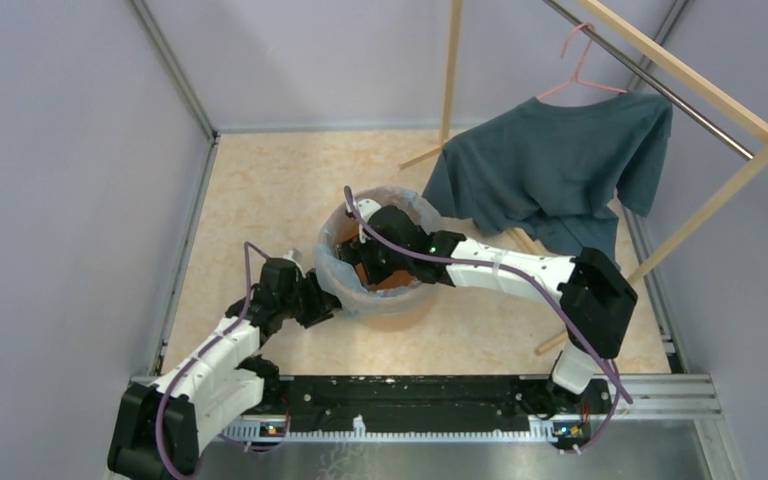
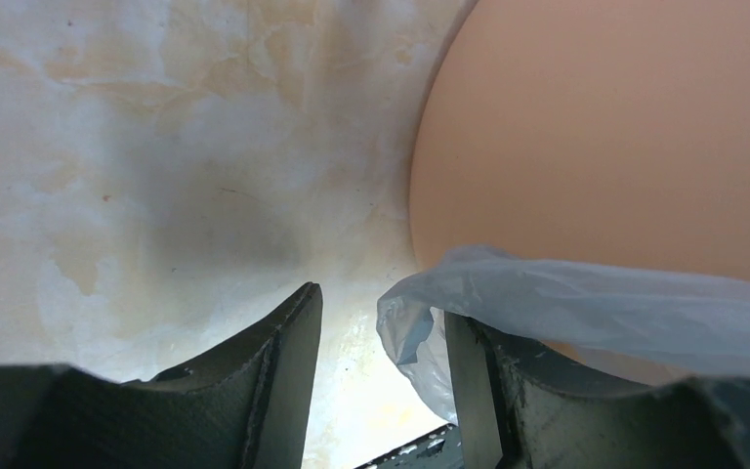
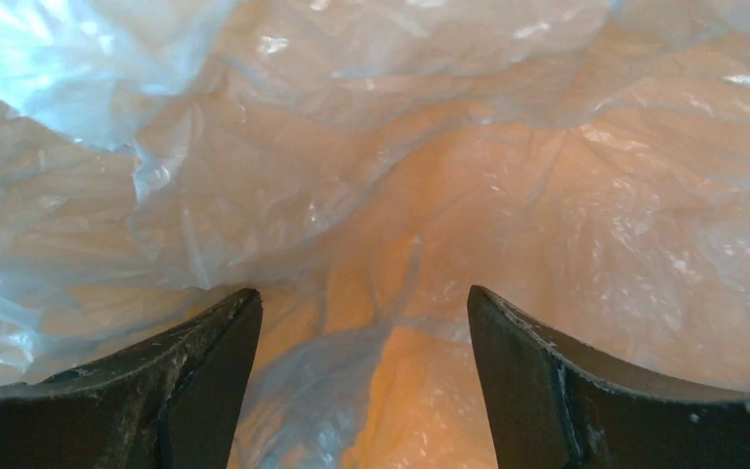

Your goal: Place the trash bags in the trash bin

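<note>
The orange trash bin [image 1: 400, 298] stands mid-floor. The pale blue trash bag [image 1: 332, 270] lines it and folds out over its rim. My right gripper [image 1: 358, 262] reaches down inside the bin. In the right wrist view it is open [image 3: 361, 293], with wrinkled bag film [image 3: 371, 147] over the orange wall ahead and nothing between the jaws. My left gripper [image 1: 327, 302] sits low against the bin's left outside. In the left wrist view it is open [image 2: 381, 308]. The bag's hanging edge [image 2: 586, 308] drapes over its right finger [image 2: 474, 391], beside the bin wall [image 2: 605, 127].
A dark teal T-shirt [image 1: 550, 165] hangs on a pink hanger [image 1: 582, 62] from a wooden rack [image 1: 720, 110] right behind the bin. A wooden post [image 1: 451, 70] stands at the back. Grey walls close in left and right. Beige floor [image 1: 260, 190] lies left of the bin.
</note>
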